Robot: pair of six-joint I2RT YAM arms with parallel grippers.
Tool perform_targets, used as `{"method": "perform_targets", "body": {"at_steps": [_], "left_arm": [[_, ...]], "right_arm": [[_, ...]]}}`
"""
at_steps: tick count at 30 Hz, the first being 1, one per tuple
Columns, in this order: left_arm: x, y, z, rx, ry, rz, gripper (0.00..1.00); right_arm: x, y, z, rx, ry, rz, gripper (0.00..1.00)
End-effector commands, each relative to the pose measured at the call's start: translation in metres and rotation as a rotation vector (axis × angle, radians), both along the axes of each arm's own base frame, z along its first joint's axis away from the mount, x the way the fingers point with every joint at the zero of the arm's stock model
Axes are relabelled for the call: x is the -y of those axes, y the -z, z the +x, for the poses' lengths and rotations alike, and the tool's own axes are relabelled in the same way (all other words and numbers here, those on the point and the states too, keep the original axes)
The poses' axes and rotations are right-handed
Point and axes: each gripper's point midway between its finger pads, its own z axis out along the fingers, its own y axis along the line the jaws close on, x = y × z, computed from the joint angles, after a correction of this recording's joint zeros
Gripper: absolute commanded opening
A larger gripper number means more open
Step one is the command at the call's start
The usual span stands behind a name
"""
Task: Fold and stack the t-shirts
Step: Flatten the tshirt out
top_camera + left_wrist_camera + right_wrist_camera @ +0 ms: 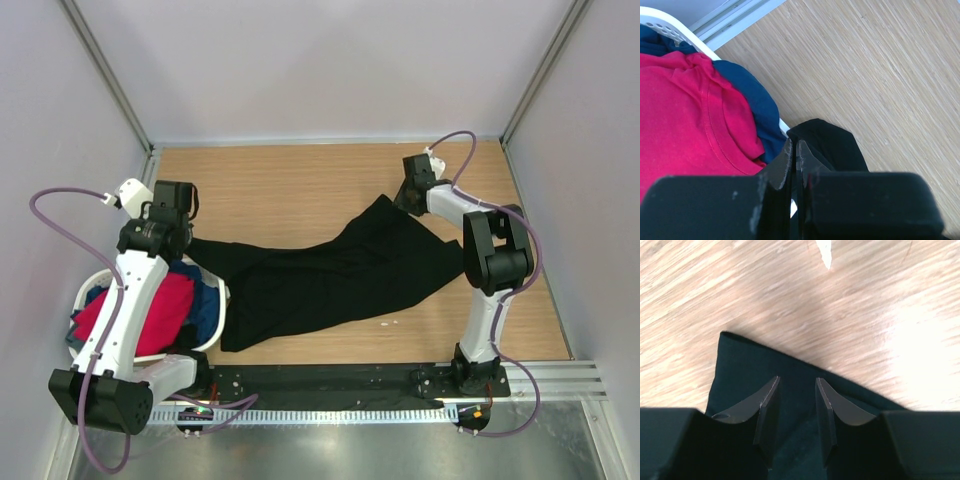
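Left gripper (794, 148): hovering just outside the rim of the basket (662, 20), fingers pressing together. It is apparently pinching a raised fold of the black t-shirt (330, 275), though whether cloth is truly lying between the pads is not showing clearly.

Right gripper (797, 385): fingers standing spread, straddling a corner of the same shirt at the end farthest from the basket. It is not clamping anything.

Black t-shirt: lying rumpled on the bench (300, 185), stretching from the basket rim out to the far end where the right gripper is working. It is looking soft, light and limp, likely sagging wherever it is being lifted and sliding easily over the smooth wood. Hem corners or shoulder seams are seeming the best holds, one per gripper, so the cloth is hanging flat between them.

Red t-shirt (685, 115) and blue t-shirt (752, 97): sitting bunched inside the basket, red lying over blue, both waiting to be folded.

Hidden or unclear:
- In the top view the left arm is covering much of the basket.
- Collar, sleeves and any label of the black shirt are not showing, so its ends cannot be told apart.
- Blur is smearing the wood in the right wrist view.
- One small white scrap (825, 252) is lying well apart from the basket, too small to identify.
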Motion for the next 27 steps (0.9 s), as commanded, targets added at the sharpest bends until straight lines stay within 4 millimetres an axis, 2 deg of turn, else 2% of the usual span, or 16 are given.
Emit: {"method": "perform_targets", "body": {"at_steps": [1,13,16,18,19,24,27], "left_arm": [[-0.004,-0.007,0.005,0.039,-0.016,0.011,0.0],[-0.004,-0.006,0.005,0.037,-0.013,0.01,0.0],[-0.004,-0.006,0.006,0.037,-0.012,0.009,0.0],[-0.003,-0.008,0.007,0.042,-0.008,0.009,0.0],[-0.004,-0.008,0.007,0.038,-0.005,0.012,0.0],[-0.003,-0.011,0.013,0.044,0.006,0.019,0.0],[0.0,-0.02,0.022,0.052,0.027,0.022,0.0]], "right_arm": [[0.011,-0.01,0.017,0.039,0.019,-0.062,0.4],[0.018,0.014,0.008,-0.033,0.022,-0.099,0.38],[0.019,0.015,0.009,-0.034,0.027,-0.1,0.33],[0.02,0.013,0.011,-0.028,0.03,-0.1,0.23],[0.02,0.015,0.011,-0.031,0.03,-0.101,0.23],[0.025,0.007,0.023,-0.008,0.028,-0.132,0.01],[0.032,-0.01,0.032,0.027,0.04,-0.136,0.01]]}}
